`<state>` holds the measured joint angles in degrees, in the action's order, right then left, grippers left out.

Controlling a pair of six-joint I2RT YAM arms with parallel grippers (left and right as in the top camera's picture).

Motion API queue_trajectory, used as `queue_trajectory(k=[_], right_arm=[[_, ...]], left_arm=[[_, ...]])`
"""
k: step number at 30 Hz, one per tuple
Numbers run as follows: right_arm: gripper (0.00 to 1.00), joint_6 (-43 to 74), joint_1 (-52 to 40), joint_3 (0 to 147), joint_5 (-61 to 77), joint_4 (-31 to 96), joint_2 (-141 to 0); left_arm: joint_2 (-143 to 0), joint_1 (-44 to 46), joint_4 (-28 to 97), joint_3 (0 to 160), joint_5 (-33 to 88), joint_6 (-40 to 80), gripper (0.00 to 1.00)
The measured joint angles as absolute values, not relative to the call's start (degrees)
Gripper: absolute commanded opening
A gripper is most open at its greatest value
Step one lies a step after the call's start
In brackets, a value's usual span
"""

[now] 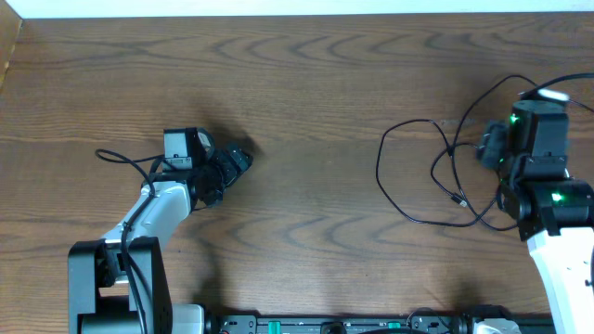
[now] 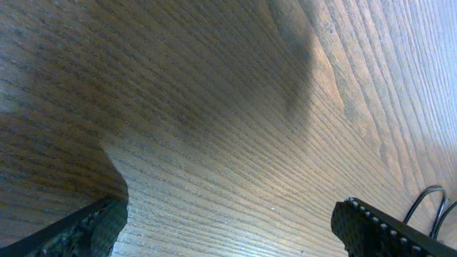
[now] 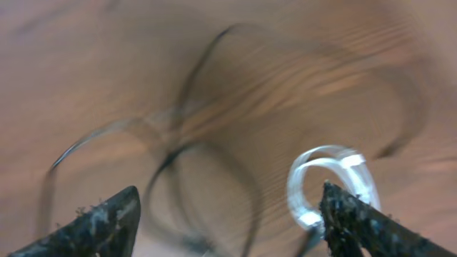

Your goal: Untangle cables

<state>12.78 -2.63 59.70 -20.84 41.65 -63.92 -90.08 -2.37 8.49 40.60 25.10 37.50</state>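
Observation:
The black cables point(image 1: 415, 176) lie in loose overlapping loops on the wooden table point(image 1: 316, 83) at the right. A small plug end point(image 1: 458, 199) rests inside the loops. A bit of white cable point(image 1: 554, 94) shows behind the right arm. My right gripper point(image 1: 489, 145) hovers over the right side of the tangle. Its wrist view is blurred: the gripper point(image 3: 230, 191) is open above black cable loops point(image 3: 207, 178), and the white cable point(image 3: 330, 175) curls just beside the right finger point(image 3: 357, 225). My left gripper point(image 1: 238, 161) is far to the left, where it point(image 2: 230, 210) stands open over bare wood.
The left arm's own black wire point(image 1: 125, 159) loops out beside its wrist. A thin dark loop point(image 2: 427, 207) shows at the lower right edge of the left wrist view. The table's back edge point(image 1: 297, 11) runs along the top.

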Motion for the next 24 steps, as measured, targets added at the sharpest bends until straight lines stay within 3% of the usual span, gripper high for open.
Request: queue_trajectory(k=[7,18,22,23,24], right_arm=[[0.53,13.0,-3.0,59.3,0.7,45.7,-70.5],[0.54,5.1,-12.9,59.0,9.5,45.5,-86.1],[0.62,3.7,-15.8,58.9,8.6,45.2,-90.5],[0.73,3.4,-16.3,58.9,8.4,45.2,-91.6],[0.99,3.6,-16.7,58.9,8.2,45.2,-92.9]], left_arm=[[-90.1,-2.4,8.5,40.6,25.1,37.5,0.98],[-90.1,-2.4,8.5,40.6,25.1,37.5,0.98],[-90.1,-2.4,8.5,40.6,25.1,37.5,0.98],[-90.1,-2.4,8.5,40.6,25.1,37.5,0.98],[-90.1,-2.4,8.5,40.6,25.1,37.5,0.98]])
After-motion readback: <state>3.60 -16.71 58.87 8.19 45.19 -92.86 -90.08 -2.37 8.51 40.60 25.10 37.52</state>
